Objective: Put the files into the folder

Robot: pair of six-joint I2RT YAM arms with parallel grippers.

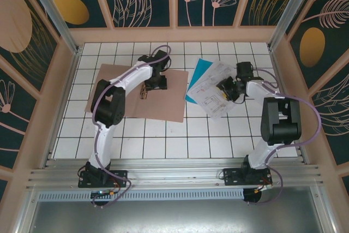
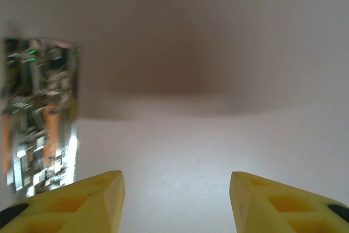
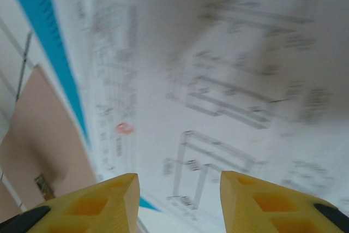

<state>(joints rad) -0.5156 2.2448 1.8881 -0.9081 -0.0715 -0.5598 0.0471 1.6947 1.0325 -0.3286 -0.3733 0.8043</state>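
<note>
Two claws hang over the tiled table (image 1: pixel 163 140), each above its own thing. The left claw (image 1: pixel 145 91) is low over the pinkish-brown folder (image 1: pixel 169 105), which lies flat left of centre. Its yellow fingers (image 2: pixel 103 200) stand apart with bare card showing between them, clamped on nothing. A shiny, blurred shape (image 2: pixel 41 113) sits at the left of that wrist view; I cannot tell what it is. The right claw (image 1: pixel 223 89) is over the files (image 1: pixel 212 96), white printed sheets fanned on a teal sheet (image 1: pixel 197 75), just beside the folder's right edge. Its fingers are also apart, with printed paper showing between them, holding nothing.
</note>
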